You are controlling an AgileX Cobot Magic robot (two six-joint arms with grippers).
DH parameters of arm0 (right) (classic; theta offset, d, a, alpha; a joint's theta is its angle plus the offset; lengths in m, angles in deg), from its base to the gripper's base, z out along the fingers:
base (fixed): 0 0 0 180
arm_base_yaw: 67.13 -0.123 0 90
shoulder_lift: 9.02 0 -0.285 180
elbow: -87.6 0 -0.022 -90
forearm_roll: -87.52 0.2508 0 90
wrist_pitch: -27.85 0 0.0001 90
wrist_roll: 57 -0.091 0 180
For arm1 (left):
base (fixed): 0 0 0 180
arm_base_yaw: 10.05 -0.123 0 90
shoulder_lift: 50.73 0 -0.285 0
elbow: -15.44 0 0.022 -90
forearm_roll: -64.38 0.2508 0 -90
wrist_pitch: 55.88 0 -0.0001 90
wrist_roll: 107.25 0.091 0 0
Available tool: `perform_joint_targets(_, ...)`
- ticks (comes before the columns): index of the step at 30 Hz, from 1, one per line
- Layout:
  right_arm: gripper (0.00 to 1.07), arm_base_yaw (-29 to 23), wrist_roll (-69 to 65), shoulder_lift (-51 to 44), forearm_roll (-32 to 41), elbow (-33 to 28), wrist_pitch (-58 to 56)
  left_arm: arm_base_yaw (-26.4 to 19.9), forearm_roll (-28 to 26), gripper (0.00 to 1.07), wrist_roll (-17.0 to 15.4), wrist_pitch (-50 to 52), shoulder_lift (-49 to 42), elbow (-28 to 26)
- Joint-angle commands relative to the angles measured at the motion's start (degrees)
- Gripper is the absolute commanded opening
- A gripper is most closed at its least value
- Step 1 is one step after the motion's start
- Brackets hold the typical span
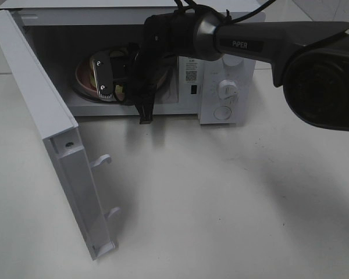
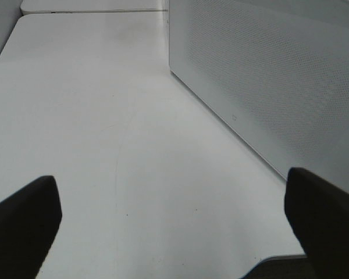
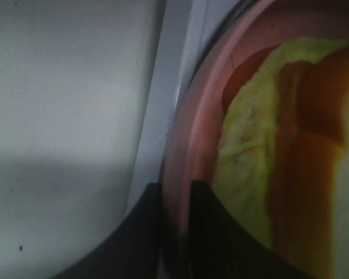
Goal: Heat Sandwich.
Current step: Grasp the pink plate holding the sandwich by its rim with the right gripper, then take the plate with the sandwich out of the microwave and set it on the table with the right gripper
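The sandwich (image 3: 291,174), white bread with a brown crust and a pale green leaf, lies on a round pink plate (image 3: 186,128) inside the open microwave (image 1: 221,64). My right gripper (image 3: 175,192) reaches into the cavity and is shut on the plate's rim, one finger on each side of it. From above, the right gripper (image 1: 107,78) covers most of the plate (image 1: 84,78), and the sandwich is nearly hidden. My left gripper (image 2: 174,232) hangs open over bare table beside the microwave's open door.
The microwave door (image 1: 52,145) stands swung out to the left, its latch hooks facing the table's middle. The control panel with two knobs (image 1: 227,90) is on the right of the cavity. The right arm (image 1: 267,40) crosses above the microwave's top.
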Motion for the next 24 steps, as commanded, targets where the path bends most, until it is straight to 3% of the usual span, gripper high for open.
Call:
perform_joint_targets(1, 0.0, -0.1, -0.5, -0.6, 1.8, 0.1, -1.5, -0.2, 0.0, 0.98, 0.0, 0.5, -1.0, -0.1)
perform_joint_targets(16, 0.0, -0.1, 4.2, -2.5, 2.3, -0.1, -9.6, -0.2, 0.0, 0.98, 0.0, 0.5, -1.0, -0.1)
perform_joint_targets(24, 0.0, 0.1, 8.7, -6.8, 2.3, -5.5, -7.7, -0.2, 0.0, 0.98, 0.0, 0.5, -1.0, -0.1)
